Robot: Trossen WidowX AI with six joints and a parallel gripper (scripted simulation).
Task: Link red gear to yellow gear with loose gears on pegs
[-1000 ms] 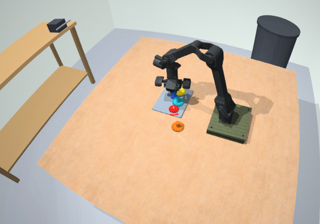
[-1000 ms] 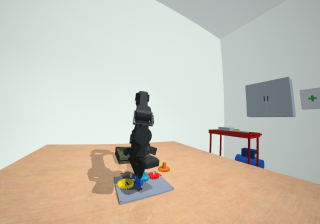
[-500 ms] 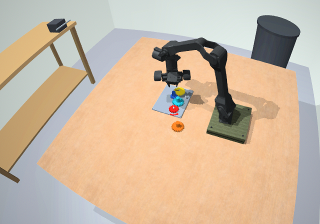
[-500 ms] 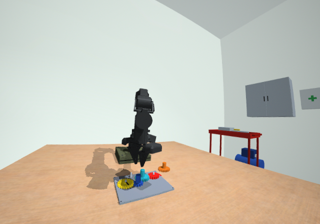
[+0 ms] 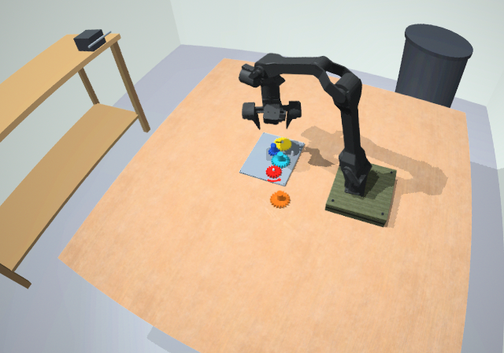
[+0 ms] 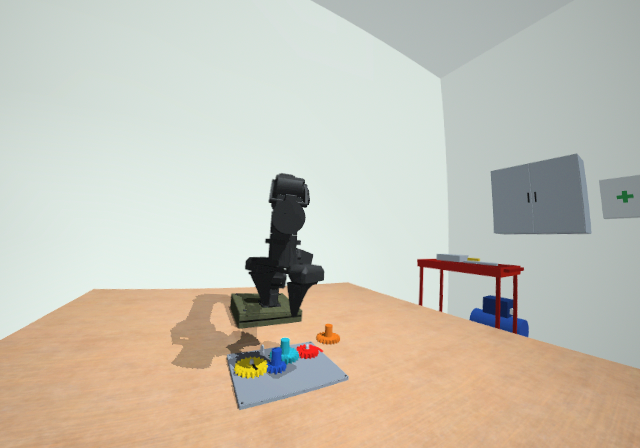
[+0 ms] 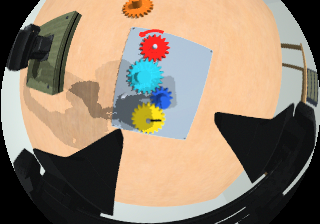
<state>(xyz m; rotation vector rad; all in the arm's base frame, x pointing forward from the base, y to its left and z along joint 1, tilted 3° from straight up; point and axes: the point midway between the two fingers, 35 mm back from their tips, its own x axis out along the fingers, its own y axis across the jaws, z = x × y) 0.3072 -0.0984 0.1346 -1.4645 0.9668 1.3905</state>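
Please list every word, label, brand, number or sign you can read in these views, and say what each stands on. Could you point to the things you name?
No words, brands or numbers can be read.
Sign: a green cross, on a white wall panel (image 6: 610, 206).
Sign: a curved red arrow (image 5: 274, 180) (image 7: 151, 32), on the grey board (image 5: 254, 164) (image 6: 289, 387) (image 7: 187, 79).

Illumination is bright; shadows fall across the tabletop (image 5: 183, 227) (image 6: 413, 381) (image 7: 240, 74). The wrist view bows the tabletop edges outward.

The worktop (image 5: 195, 227) (image 6: 129, 381) (image 7: 200, 179) has a pale orange-tan, faintly mottled surface. The grey board (image 5: 254, 163) (image 6: 305, 381) (image 7: 192, 74), the orange gear (image 5: 279, 199) (image 6: 328, 337) (image 7: 137, 7) and the green base (image 5: 376, 206) (image 6: 248, 319) (image 7: 62, 59) lie directly on it, the gear just beside the board.
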